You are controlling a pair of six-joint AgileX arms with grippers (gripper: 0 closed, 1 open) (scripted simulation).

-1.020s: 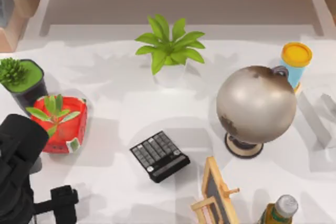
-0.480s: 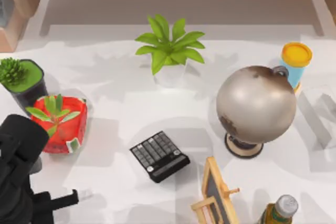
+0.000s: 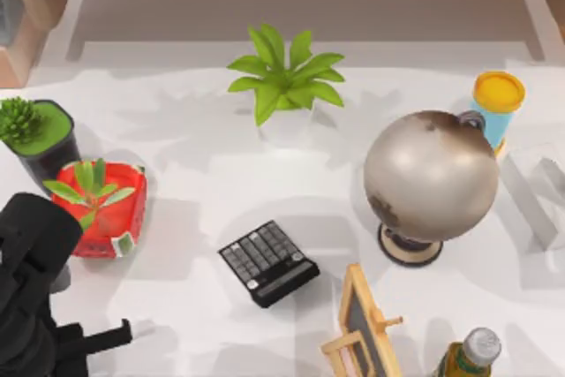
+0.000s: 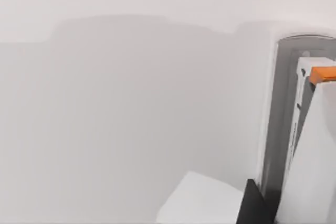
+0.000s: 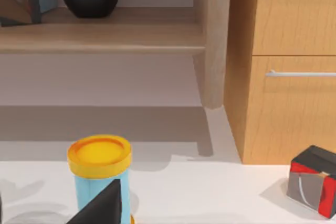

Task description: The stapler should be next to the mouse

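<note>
calculator (image 3: 268, 262) mid table, globe (image 3: 431, 181) right

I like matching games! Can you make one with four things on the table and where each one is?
Things:
1. calculator
2. globe
3. red pot
4. leafy plant

Places in the top view:
A. right side of the table
B. far side, about the middle
C. left side, just above the left arm
D. middle, near side

Pairs: 1-D, 2-A, 3-C, 4-B
</note>
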